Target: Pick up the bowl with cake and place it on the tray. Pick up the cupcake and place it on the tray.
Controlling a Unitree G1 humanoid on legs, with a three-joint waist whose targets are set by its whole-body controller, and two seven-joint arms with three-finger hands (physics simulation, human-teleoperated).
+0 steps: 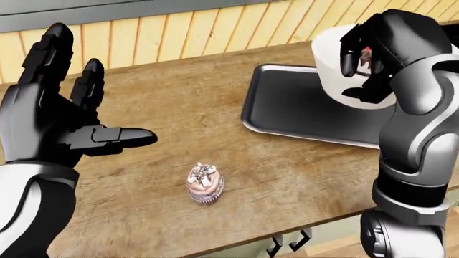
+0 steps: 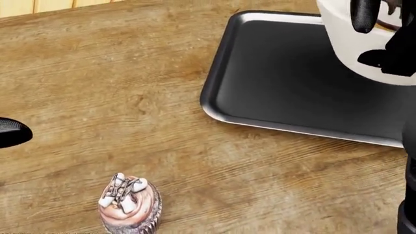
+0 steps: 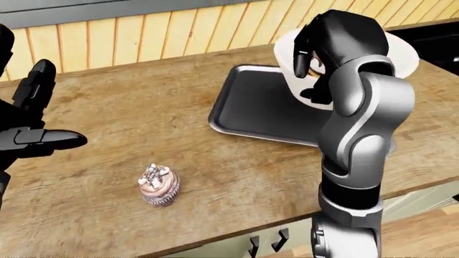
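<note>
Above the right part of the tray (image 1: 301, 107), the right hand (image 1: 373, 54) holds the white bowl (image 2: 354, 46) off the surface, black fingers (image 2: 365, 14) hooked over its rim and wrapped around its side; something of the cake shows inside, too small to describe. On the wooden table (image 1: 179, 102), near its front edge and well left of the tray, stands the cupcake (image 1: 205, 183), upright and untouched. At far left, the left hand (image 1: 61, 107) hovers with fingers spread wide, holding nothing.
</note>
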